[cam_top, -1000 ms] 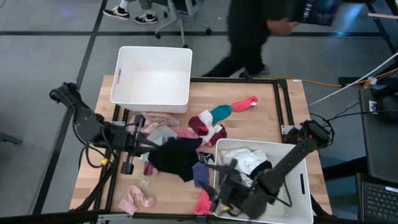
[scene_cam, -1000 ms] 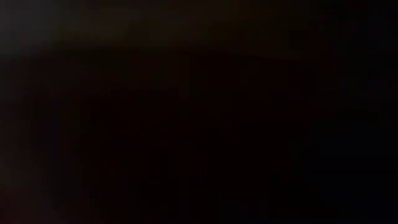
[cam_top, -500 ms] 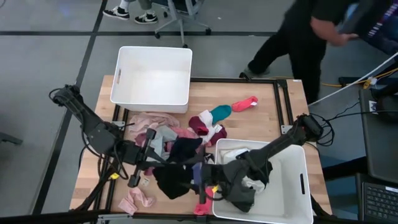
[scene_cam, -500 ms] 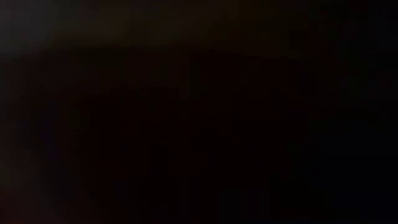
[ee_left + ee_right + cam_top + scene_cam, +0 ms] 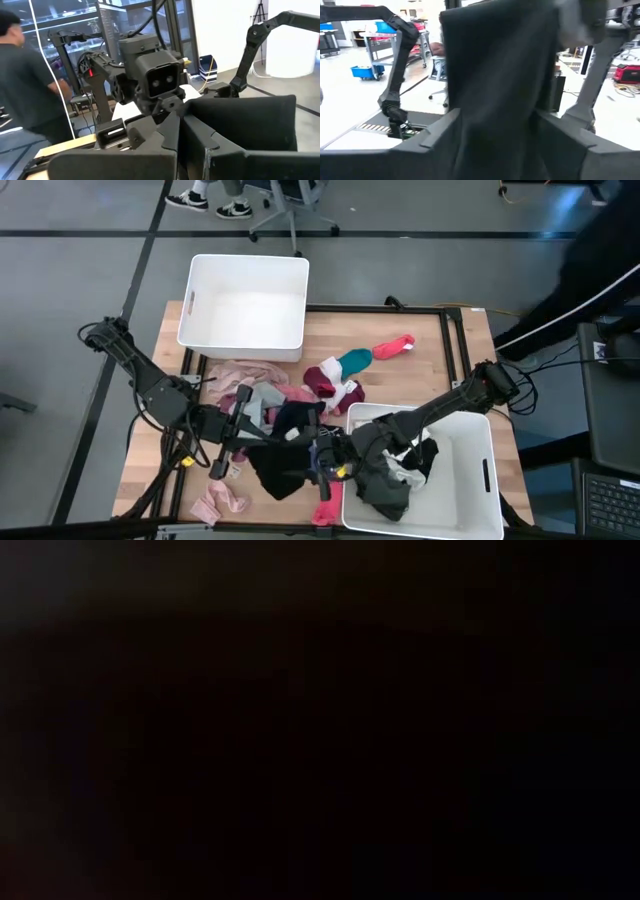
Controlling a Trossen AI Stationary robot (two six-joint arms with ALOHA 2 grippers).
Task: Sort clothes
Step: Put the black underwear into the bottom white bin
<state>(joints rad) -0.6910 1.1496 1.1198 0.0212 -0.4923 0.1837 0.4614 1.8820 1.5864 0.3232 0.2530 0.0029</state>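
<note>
Changes since earlier: the left gripper [image 5: 262, 436] has carried the black garment [image 5: 283, 470] from frame centre down toward lower centre; the right gripper [image 5: 322, 463] has swung out of its bin to meet it.

High view. Item, black garment: stretched between both grippers, just left of the lower-right bin [image 5: 478, 498]. Left fingers seem to pinch its upper-left edge; right gripper touches its right side, though its finger spacing cannot be told here. Item, lower-right bin: holds dark and white pieces. Item, upper-left bin [image 5: 203, 328]: nothing in it. Item, loose pile [image 5: 290, 385]: pink, maroon, grey, mid-table. Teal-and-pink sock [image 5: 375, 354] and pink piece [image 5: 220, 502] lie apart. Judgement: sorting barely begun.

Low view. Dark throughout.

Left wrist view. Right arm's camera housing [image 5: 155, 80] close ahead.

Right wrist view. Dark cloth [image 5: 495, 90] hangs between the fingers, not yet gripped.
</note>
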